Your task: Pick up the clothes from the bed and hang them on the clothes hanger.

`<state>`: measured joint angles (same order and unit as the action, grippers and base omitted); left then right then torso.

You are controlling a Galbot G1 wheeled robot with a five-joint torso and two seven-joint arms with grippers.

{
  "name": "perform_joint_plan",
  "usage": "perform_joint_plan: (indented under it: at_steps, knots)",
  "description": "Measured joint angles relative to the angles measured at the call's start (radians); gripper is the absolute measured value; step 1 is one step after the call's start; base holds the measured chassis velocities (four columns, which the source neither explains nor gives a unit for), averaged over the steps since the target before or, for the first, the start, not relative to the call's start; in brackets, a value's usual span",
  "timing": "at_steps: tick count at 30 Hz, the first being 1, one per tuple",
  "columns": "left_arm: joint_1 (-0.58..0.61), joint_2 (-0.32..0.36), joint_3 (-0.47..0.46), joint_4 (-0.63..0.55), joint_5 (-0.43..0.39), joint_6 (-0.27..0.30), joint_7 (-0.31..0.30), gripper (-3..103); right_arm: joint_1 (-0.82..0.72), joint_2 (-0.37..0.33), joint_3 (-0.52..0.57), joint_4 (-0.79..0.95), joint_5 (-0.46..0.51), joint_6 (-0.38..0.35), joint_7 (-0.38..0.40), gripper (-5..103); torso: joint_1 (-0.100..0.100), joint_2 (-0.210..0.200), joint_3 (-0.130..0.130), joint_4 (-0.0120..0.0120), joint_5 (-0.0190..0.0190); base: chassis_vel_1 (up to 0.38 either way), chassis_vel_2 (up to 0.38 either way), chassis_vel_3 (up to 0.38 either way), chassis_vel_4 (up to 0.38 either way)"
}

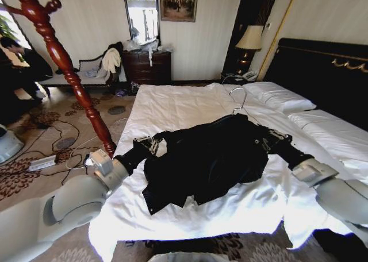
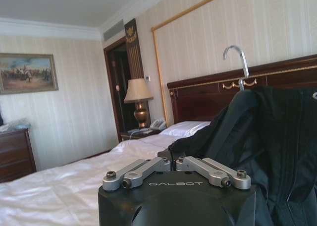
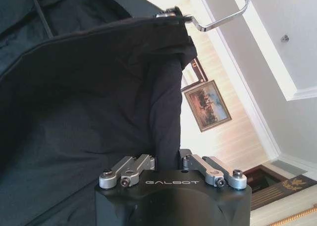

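Head view: the black long-sleeved soft-cloth jacket [image 1: 207,158] hangs spread between the 2 tools above the wide white-sheeted bed [image 1: 172,110], the left tool [image 1: 150,143] at one shoulder, the right tool [image 1: 271,139] at the other. The slim black hanger's silver wire hook [image 1: 240,100] rises behind the collar.

Left wrist view: the left tool [image 2: 174,162], lettered "GALBOT", is clamped on dark cloth.

Right wrist view: the right tool [image 3: 168,161], also lettered "GALBOT", pinches a fold of jacket.

We note glossy white arm shells, black forearms, and a black "GALBOT"-marked left gripper [image 2: 173,162] with silver screwed linkages.
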<state>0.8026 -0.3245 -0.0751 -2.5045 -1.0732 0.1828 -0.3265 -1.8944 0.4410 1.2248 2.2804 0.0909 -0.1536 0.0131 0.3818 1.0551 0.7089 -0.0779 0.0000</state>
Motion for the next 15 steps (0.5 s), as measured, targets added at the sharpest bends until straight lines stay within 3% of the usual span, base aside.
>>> perform_joint_plan:
  at_steps: [7, 8, 10, 15]
  knots:
    - [-0.093, 0.019, 0.005, 0.002, -0.081, 0.028, -0.01, 0, 0.025, -0.12, -0.018, -0.013, 0.054, -0.051, 0.006, 19, 0.0, 0.0, 0.0, 0.0006, -0.0005, 0.0, 0.0, 0.0, 0.0]
    - [-0.144, 0.019, 0.01, 0.002, -0.124, 0.04, -0.024, 0, 0.026, -0.156, -0.026, -0.025, 0.062, -0.052, 0.008, 19, 0.0, 0.0, 0.0, 0.0001, -0.0002, 0.0, 0.0, 0.0, 0.0]
    - [-0.203, 0.016, 0.018, 0.002, -0.181, 0.053, -0.042, 0, 0.029, -0.184, -0.031, -0.037, 0.074, -0.054, 0.011, 19, 0.0, 0.0, 0.0, 0.0001, 0.0002, 0.0, 0.0, 0.0, 0.0]
    - [-0.295, -0.016, 0.079, 0.003, -0.231, 0.069, -0.061, 0, 0.043, -0.209, -0.032, -0.066, 0.115, -0.062, 0.026, 19, 0.0, 0.0, 0.0, -0.0001, 0.0002, 0.0, 0.0, 0.0, 0.0]
